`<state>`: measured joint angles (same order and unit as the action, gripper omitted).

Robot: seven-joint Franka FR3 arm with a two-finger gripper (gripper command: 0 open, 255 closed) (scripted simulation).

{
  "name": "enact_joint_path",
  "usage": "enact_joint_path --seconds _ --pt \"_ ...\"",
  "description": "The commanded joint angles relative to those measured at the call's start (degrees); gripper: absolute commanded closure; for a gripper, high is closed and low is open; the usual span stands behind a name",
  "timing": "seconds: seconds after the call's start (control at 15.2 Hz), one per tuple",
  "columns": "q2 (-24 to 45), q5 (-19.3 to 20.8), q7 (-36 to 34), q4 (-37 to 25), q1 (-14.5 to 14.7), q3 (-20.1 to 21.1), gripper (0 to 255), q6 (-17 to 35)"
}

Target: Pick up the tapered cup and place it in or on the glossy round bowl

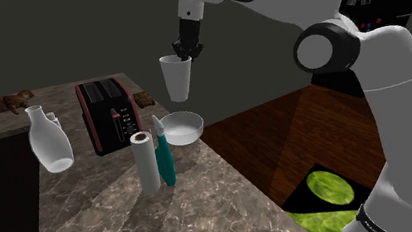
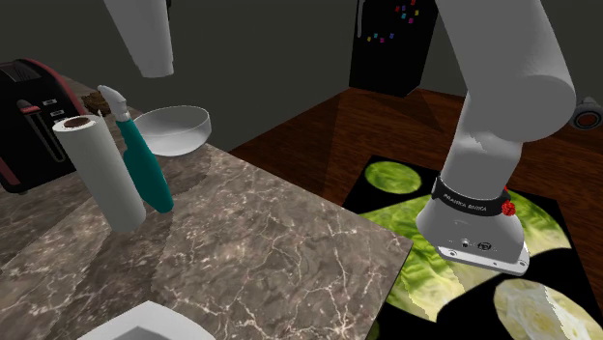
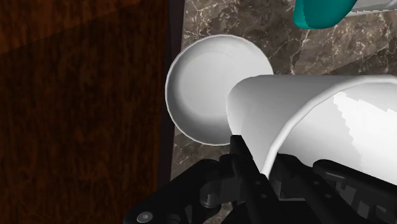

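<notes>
A white tapered cup point(image 1: 177, 76) hangs in the air, upright, with my gripper point(image 1: 185, 53) shut on its rim. It is above the white round bowl point(image 1: 182, 128), which rests at the marble counter's point(image 1: 117, 208) edge. In the second exterior view the cup's lower part point(image 2: 143, 37) hangs high above and left of the bowl point(image 2: 176, 130). The wrist view looks down past the cup point(image 3: 305, 121) clasped between my fingers point(image 3: 245, 172) onto the bowl point(image 3: 210, 86), whose inside is bare.
Beside the bowl stand a teal bottle point(image 1: 164, 155) and a white paper roll point(image 1: 146, 162). A dark toaster point(image 1: 109, 113) and a white vase point(image 1: 49, 140) are further back. A wooden floor point(image 1: 283, 137) lies past the counter's edge, with a patterned mat point(image 2: 464, 261) under my stand.
</notes>
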<state>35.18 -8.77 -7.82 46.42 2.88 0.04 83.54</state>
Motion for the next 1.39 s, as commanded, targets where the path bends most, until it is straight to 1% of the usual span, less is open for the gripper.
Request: enact_joint_path --seconds 0.0,0.2,0.46,0.86,1.32 --pt "4.5 0.0 0.2 -6.7 -0.5 0.0 255 -2.4" --pt "1.2 0.0 0.9 1.3 -0.3 -0.1 255 2.3" --pt "-1.2 0.0 1.5 8.5 -0.2 -0.2 255 7.0" --pt "-3.1 -0.1 2.3 16.2 0.0 -0.3 255 12.8" --pt "-3.9 -0.3 3.1 22.8 0.1 -0.3 255 18.6"
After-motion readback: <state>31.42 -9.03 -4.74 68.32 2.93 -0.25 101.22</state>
